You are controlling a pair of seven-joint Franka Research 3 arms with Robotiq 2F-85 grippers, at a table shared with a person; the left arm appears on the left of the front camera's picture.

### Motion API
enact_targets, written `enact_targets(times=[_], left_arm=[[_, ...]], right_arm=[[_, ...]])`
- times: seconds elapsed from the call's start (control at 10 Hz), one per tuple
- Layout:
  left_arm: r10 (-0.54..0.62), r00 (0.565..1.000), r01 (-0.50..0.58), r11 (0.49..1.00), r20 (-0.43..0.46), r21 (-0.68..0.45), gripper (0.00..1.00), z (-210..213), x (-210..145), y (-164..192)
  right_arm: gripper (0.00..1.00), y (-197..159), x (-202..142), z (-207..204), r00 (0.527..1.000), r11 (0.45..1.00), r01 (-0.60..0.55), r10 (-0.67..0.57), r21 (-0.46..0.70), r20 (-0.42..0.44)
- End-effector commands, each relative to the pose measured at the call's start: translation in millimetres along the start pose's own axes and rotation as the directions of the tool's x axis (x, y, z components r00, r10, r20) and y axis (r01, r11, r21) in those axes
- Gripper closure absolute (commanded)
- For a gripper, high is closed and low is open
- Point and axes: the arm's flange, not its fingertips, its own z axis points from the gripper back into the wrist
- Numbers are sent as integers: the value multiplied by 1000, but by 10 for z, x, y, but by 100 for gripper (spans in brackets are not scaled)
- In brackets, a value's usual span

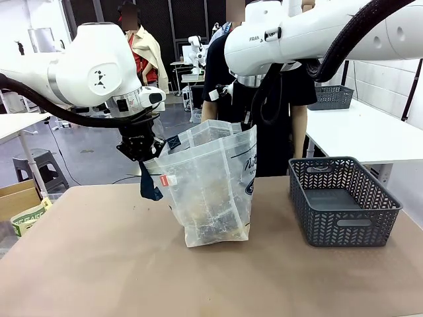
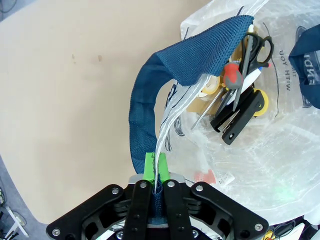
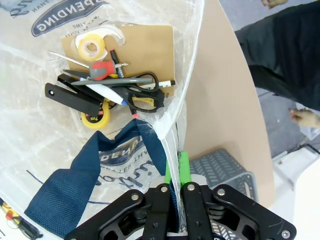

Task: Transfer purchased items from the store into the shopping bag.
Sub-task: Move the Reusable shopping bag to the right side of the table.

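Observation:
The shopping bag (image 1: 215, 191) stands open in the middle of the table, held up by both arms. My left gripper (image 1: 141, 155) is shut on the bag's left rim and navy handle (image 2: 145, 110); its green pads (image 2: 148, 166) pinch the plastic. On the opposite side my right gripper (image 3: 175, 167) is shut on the bag's rim by the other navy handle (image 3: 75, 185). The purchased items lie at the bottom of the bag: a brown cardboard pack (image 3: 147, 42), scissors (image 3: 142, 97), a black stapler (image 3: 70, 97), a red-handled screwdriver (image 3: 102, 70), a tape roll (image 3: 92, 48). The store, a grey lattice basket (image 1: 340, 218), stands to the right with nothing visible inside.
A person in dark clothes (image 1: 297, 86) stands at the table's far side behind the bag. A cardboard box (image 1: 16, 198) sits off the table's left edge. Bare tabletop (image 1: 99, 264) stretches in front of the bag.

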Motion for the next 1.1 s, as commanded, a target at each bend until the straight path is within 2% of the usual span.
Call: enact_targets(times=[0.0,1.0], left_arm=[[9,1000,-9,1000,1,-5,100,16,-3,7],[9,1000,-9,1000,1,-5,100,16,-3,7]], right_arm=[[100,-5,-11,12,1000,1000,6,-6,-3,1],[100,-5,-11,12,1000,1000,6,-6,-3,1]])
